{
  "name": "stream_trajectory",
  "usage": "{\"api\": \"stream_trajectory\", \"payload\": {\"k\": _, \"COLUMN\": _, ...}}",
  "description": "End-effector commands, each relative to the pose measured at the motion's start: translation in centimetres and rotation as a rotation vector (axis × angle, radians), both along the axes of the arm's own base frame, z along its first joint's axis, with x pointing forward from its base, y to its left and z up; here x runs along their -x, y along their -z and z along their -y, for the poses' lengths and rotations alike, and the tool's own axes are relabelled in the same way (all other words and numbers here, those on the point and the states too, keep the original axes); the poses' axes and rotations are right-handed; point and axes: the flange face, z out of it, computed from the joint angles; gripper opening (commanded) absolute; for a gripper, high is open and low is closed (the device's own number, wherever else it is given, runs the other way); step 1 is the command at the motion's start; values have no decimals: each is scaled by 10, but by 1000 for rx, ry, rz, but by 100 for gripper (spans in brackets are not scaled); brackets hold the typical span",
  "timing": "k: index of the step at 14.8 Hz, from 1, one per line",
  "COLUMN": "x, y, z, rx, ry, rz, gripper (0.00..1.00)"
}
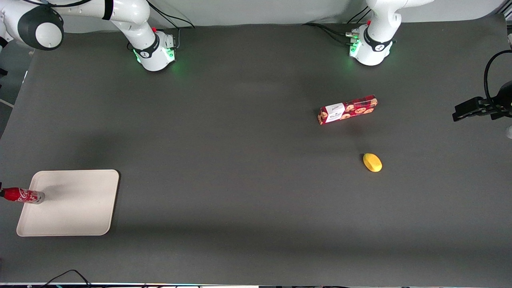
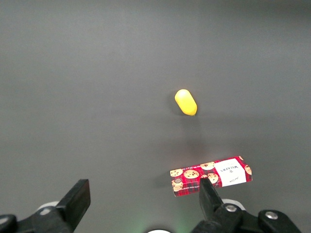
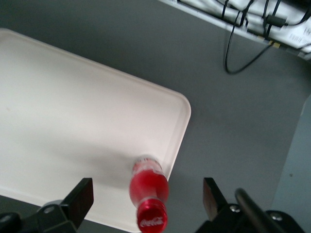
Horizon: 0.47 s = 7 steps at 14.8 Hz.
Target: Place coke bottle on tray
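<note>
At the working arm's end of the tabletop [image 1: 240, 160], low in the front view's frame, the tray [image 1: 76, 208] lies flat. The coke bottle [image 1: 22, 195] stands with its base just inside the tray's rim at that end. In the wrist view the hand [image 3: 146, 187] hovers above the bottle's cap, its fingers [image 3: 83, 190] spread wide on either side and touching nothing.

The placing step looks all but done, with the bottle set down and let go. The next move calls for a straight lift clear of the cap, since a sideways brush could tip a slim bottle so near the rim.

Toward the parked arm's end, at mid-frame, lie a cookie box [image 1: 348, 109] and, nearer the camera, a yellow fruit [image 1: 372, 162].
</note>
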Motion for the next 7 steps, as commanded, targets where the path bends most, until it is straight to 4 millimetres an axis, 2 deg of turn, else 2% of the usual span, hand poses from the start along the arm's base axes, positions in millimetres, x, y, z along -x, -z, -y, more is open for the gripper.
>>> {"api": "stream_trajectory", "payload": {"k": 1, "x": -3, "y": -78, "z": -79, "rx": -13, "ry": 70, "rz": 41, "gripper": 100}}
{"api": "stream_trajectory", "payload": {"k": 3, "x": 0, "y": -110, "z": -131, "rx": 23, "ry": 117, "rz": 22, "gripper": 100}}
{"api": "stream_trajectory", "payload": {"k": 6, "x": 12, "y": -152, "z": -217, "rx": -31, "ry": 251, "rz": -54, "gripper": 100}}
{"api": "stream_trajectory", "payload": {"k": 7, "x": 19, "y": -167, "z": -237, "rx": -50, "ry": 297, "rz": -73, "gripper": 100}}
